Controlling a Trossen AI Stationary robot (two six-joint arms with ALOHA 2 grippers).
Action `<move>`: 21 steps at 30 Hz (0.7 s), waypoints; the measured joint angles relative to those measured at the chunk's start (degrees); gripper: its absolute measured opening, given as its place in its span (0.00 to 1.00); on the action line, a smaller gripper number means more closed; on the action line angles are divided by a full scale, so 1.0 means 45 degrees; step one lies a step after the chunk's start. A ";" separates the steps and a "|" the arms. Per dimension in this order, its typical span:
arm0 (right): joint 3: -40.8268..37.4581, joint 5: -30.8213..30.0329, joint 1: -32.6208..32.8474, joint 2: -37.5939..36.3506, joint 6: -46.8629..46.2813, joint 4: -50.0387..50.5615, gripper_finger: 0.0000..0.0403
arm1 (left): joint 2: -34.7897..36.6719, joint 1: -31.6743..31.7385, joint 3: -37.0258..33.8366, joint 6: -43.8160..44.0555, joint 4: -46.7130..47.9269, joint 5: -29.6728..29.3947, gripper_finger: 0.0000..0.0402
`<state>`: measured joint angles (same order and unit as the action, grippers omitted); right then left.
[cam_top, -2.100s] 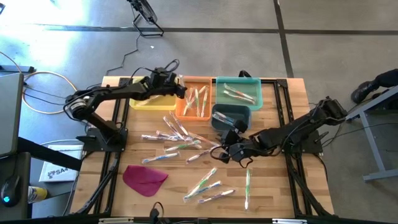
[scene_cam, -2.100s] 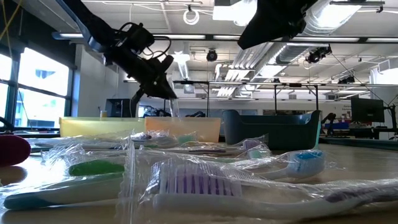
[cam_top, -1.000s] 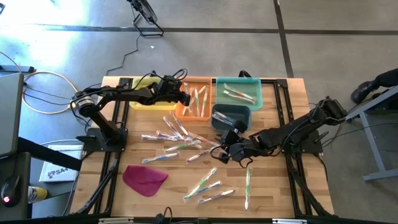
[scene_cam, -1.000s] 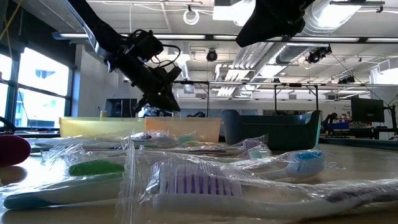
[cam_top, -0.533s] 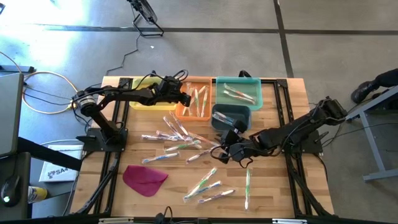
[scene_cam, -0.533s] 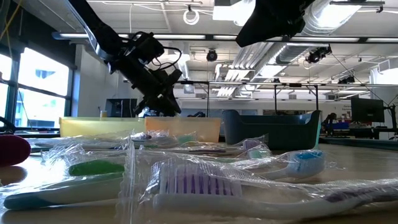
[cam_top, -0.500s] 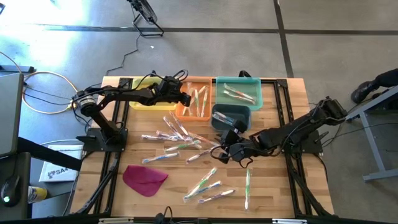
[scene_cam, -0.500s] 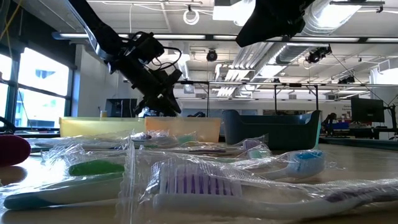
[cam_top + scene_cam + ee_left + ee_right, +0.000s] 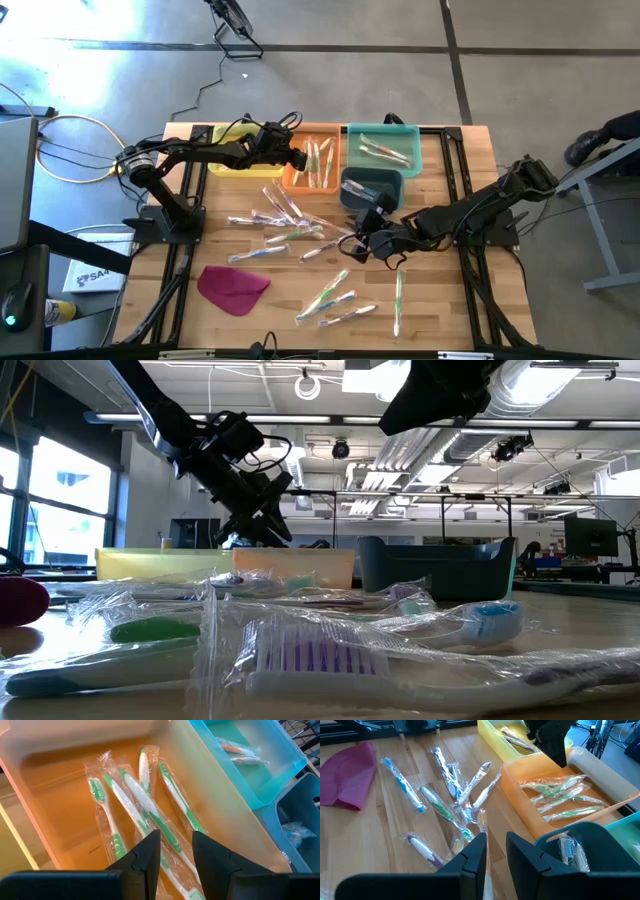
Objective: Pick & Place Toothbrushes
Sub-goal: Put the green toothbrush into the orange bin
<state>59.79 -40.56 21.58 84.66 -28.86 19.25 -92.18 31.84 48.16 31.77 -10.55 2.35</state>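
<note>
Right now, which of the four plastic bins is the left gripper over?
The orange plastic bin, between the yellow bin and the light teal bin. The left gripper hovers over it, and only green-handled wrapped toothbrushes lie inside.

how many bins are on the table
4, all along the far edge: a yellow bin on the left, an orange bin beside it, a light teal bin on the right, and a dark teal bin just in front of that one.
</note>
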 joint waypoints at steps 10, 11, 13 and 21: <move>0.0000 0.0000 0.0000 0.0000 0.0000 -0.0026 0.16 | 0.0000 -0.0006 0.0000 -0.0628 -0.0010 0.0106 0.26; 0.0000 0.0000 0.0000 0.0000 0.0000 -0.0053 0.16 | 0.0000 -0.0006 0.0000 -0.0663 -0.0010 0.0168 0.25; 0.0000 -0.0004 0.0000 0.0000 0.0000 -0.0098 0.16 | 0.0000 -0.0006 0.0000 -0.0679 -0.0010 0.0278 0.21; 0.0000 -0.0005 0.0000 0.0000 0.0039 -0.0164 0.16 | 0.0000 -0.0042 0.0000 -0.1364 -0.0010 0.0814 0.05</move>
<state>59.79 -40.58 21.58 84.66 -28.69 18.51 -92.18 31.65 48.16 25.63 -10.59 6.01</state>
